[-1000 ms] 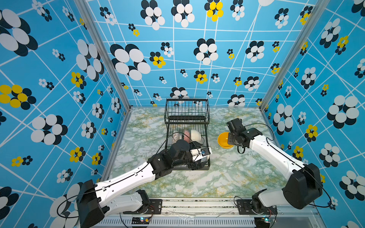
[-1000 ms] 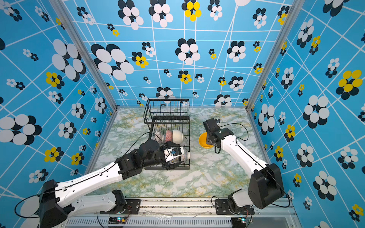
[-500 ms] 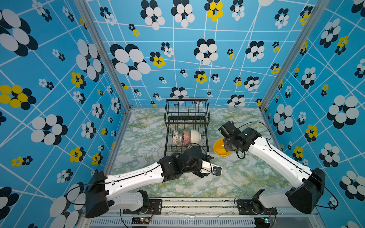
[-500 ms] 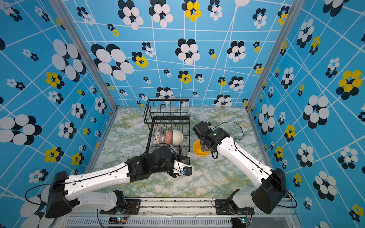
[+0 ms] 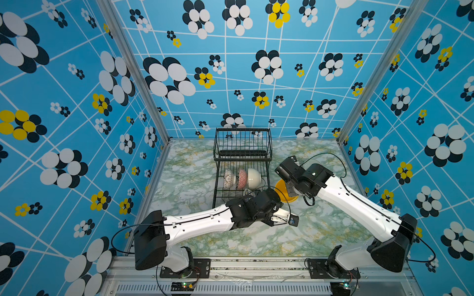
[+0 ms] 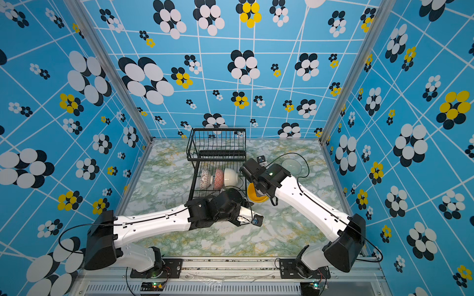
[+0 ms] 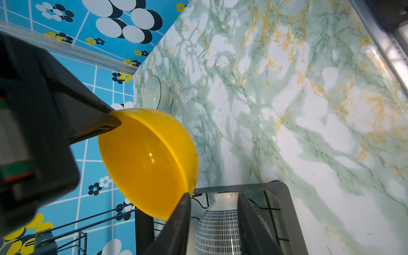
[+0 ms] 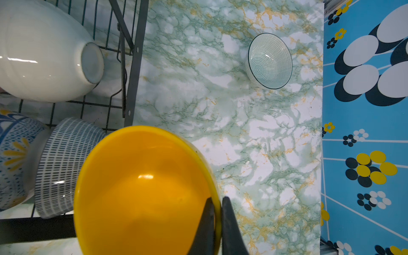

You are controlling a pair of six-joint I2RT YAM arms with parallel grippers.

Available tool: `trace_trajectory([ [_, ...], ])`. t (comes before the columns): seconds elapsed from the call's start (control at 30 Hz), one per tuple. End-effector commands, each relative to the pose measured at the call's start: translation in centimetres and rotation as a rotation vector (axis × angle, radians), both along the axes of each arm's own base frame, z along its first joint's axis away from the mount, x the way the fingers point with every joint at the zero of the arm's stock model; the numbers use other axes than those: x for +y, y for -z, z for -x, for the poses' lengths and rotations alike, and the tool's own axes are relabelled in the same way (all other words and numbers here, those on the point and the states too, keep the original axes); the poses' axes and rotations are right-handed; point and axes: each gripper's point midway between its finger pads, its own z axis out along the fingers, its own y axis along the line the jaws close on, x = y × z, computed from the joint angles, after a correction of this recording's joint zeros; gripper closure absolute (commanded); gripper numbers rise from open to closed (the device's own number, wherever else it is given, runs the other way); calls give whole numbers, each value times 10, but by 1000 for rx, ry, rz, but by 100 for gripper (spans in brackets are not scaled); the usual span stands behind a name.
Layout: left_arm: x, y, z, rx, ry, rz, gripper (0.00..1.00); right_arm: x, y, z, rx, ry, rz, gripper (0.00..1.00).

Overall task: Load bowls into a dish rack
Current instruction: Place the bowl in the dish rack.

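My right gripper (image 8: 217,198) is shut on the rim of the yellow bowl (image 8: 143,194), which hangs tilted at the front right corner of the black wire dish rack (image 5: 243,153). On the rack's lower tray stand a lace-patterned bowl (image 5: 227,178), a pink-red bowl (image 5: 241,178) and a cream bowl (image 5: 254,176). A blue-yellow bowl (image 8: 13,159) and a striped bowl (image 8: 64,165) sit nearer the front. My left gripper (image 7: 213,195) is just in front of that corner. Its jaws stand apart with nothing held, and the striped bowl (image 7: 217,229) shows beyond them.
A fine-lined, see-through bowl (image 6: 291,166) stands upright on the marble table (image 5: 256,243) near the back right wall, behind my right arm. The rack's raised basket (image 6: 218,139) is at the back. Patterned walls close three sides.
My left gripper has drawn back out of the rack toward the front and its jaws have narrowed. My right arm has carried the yellow bowl leftward to the rack's front right corner.
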Motion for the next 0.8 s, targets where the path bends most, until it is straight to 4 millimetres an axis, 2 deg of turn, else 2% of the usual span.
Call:
trace_trajectory([
  [0.0,-7,-11,-11,-51,-25,11,63,-5,-9,-1,-31,19,21,100],
  [0.4,-18,-10,-29,-106,-68,1,67,-2,-6,4,-25,6,0,100],
  [0.77,-27,2,-35,-96,-75,-30,74,-1,-7,5,-29,7,-12,100],
])
